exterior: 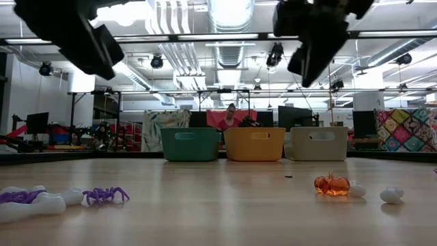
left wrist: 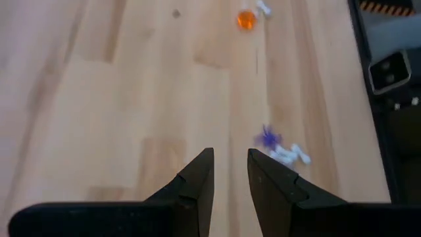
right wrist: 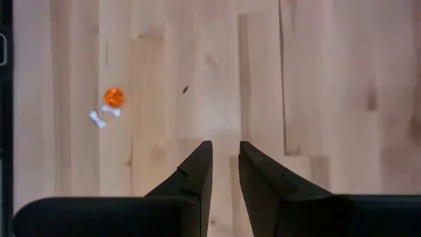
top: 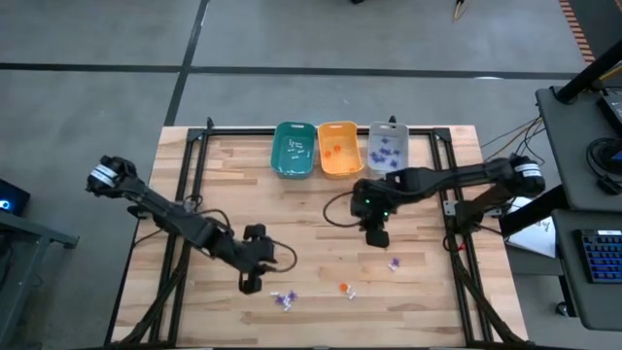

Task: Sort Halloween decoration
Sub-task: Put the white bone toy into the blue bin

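You're between picks: both grippers hang above the table, fingers a narrow gap apart, holding nothing. The left gripper [top: 250,283] is nearest the purple spider [top: 284,300] and white bones on the near side; lower and close on one. The right gripper [top: 376,236] hovers mid-table. The far bins already hold pieces: white in teal [top: 293,149], orange in orange [top: 338,148], purple in grey [top: 388,149].

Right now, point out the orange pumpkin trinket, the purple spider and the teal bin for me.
orange pumpkin trinket [exterior: 332,185]: low view, middle of its glossy body.
purple spider [exterior: 104,195]: low view, centre of its body among the legs.
teal bin [top: 293,150]: high view, on its inner floor, centre.
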Available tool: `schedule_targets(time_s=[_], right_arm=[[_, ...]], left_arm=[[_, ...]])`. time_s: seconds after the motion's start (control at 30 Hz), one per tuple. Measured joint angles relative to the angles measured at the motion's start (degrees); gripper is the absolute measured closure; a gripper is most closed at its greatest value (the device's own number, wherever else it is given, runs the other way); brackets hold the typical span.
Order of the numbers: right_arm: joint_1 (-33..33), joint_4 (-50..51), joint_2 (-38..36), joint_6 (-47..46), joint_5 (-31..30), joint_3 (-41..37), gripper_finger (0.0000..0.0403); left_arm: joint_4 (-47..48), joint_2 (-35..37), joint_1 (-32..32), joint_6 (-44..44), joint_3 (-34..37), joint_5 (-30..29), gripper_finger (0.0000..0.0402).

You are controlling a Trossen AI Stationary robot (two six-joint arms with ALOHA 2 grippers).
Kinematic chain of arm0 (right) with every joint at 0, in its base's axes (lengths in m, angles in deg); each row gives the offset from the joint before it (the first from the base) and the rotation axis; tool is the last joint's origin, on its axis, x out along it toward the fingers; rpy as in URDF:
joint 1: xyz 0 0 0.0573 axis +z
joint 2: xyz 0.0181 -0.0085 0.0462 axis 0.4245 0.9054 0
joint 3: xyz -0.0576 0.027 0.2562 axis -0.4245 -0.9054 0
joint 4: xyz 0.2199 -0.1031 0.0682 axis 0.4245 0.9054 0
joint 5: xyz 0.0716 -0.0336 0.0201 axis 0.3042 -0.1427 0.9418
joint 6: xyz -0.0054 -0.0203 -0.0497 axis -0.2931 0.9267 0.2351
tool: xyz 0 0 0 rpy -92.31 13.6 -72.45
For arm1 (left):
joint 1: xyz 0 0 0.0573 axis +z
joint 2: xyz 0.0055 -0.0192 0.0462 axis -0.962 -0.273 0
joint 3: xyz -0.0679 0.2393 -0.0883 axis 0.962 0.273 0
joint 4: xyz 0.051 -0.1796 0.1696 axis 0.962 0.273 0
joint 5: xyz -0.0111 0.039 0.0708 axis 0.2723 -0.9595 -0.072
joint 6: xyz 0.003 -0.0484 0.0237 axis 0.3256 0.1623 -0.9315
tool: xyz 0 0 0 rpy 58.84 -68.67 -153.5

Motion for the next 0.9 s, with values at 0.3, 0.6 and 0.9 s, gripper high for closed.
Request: schedule_targets(time_s=[0.3, 0.6, 0.9], right_arm=[[2.5, -4.1, -1.6, -5.2, -0.4, -7.3, 0.0338], [2.8, -5.0, -1.7, -9.3, -0.4, -11.3, 0.0337], [3.3, -7.0, -1.7, -13.0, -0.4, -15.1, 0.0337]], left_arm=[[6.3, -8.9, -7.5, 10.2, -5.7, 0.0, 0.0326], [5.9, -16.8, -13.1, 19.7, -9.6, 0.0, 0.0326], [5.8, -19.9, -14.1, 22.5, -10.5, -2.6, 0.0326]])
